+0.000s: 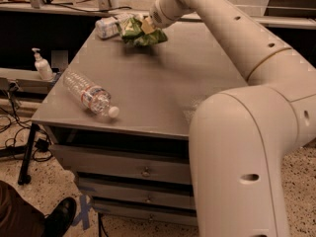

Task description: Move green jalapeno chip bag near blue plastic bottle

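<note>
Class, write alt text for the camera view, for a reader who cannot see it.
The gripper holds the crumpled green jalapeno chip bag at the far edge of a grey cabinet top, just beside the blue plastic bottle lying there. A clear ribbed bottle lies on its side near the front edge.

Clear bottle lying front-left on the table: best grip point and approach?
Take the clear bottle mid-body, from straight above, jaws across its width. It lies on its side, diagonal, white cap toward the front edge of the table, both flanks free. The gripper is at the far edge, shut on the green jalapeno chip bag.
</note>
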Controlling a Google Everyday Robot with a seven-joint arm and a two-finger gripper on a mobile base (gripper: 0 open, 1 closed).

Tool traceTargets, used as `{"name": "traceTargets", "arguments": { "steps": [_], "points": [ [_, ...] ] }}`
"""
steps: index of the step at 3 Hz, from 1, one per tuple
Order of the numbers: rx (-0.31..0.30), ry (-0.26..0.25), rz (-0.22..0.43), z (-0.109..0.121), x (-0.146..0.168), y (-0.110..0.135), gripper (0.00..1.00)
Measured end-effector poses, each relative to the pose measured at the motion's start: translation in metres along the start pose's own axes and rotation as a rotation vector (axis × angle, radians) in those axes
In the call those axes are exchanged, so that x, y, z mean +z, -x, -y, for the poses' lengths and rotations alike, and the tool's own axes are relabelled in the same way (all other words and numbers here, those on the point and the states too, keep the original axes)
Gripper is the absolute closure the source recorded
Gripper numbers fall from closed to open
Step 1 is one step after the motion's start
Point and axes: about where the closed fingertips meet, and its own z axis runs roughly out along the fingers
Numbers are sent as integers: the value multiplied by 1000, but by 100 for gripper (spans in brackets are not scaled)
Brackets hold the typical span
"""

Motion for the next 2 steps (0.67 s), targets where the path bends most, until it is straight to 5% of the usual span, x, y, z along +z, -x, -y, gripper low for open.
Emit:
{"name": "traceTargets", "arguments": {
  "steps": [1, 2],
  "points": [
    [-3, 6, -12, -3, 15, 4, 100],
    [-5, 14, -27, -6, 26, 5, 82]
  ]
}}
